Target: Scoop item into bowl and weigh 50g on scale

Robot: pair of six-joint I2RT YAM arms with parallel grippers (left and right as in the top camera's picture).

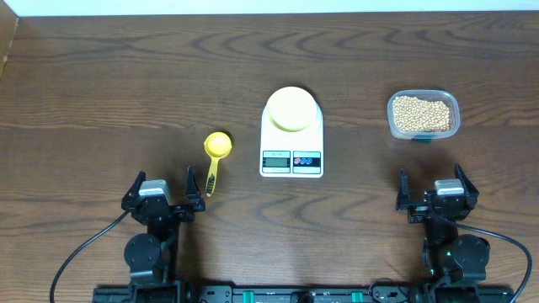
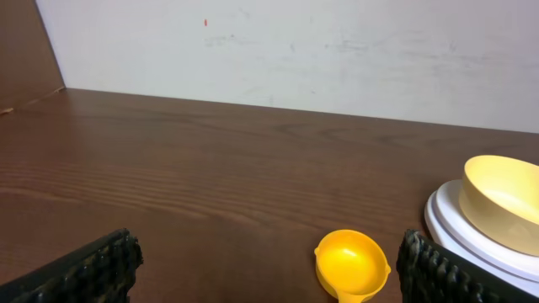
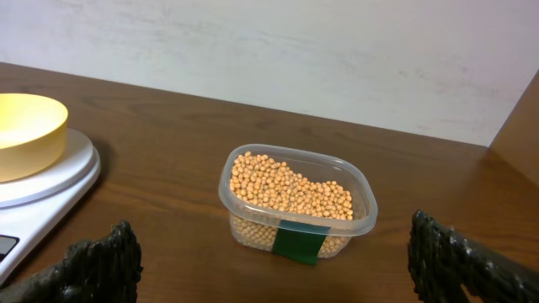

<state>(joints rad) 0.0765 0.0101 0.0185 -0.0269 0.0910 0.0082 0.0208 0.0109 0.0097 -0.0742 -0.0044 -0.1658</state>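
Note:
The pale yellow bowl [image 1: 291, 108] sits empty on the white scale [image 1: 292, 156] at the table's middle; both show in the left wrist view [image 2: 504, 200] and the right wrist view [image 3: 25, 135]. Beige beans [image 1: 421, 113] fill a clear tub [image 1: 395, 126] at the right, also in the right wrist view [image 3: 290, 190]. A yellow scoop [image 1: 216, 153] lies left of the scale, seen in the left wrist view [image 2: 352, 263]. My left gripper [image 1: 162, 192] is open and empty near the front edge. My right gripper [image 1: 430, 188] is open and empty in front of the tub.
The tub [image 3: 296, 220] bears a green label on its near wall. A pale wall [image 2: 295, 50] stands behind the table's far edge. The scale's platform [image 3: 50, 177] reaches into the right wrist view at the left.

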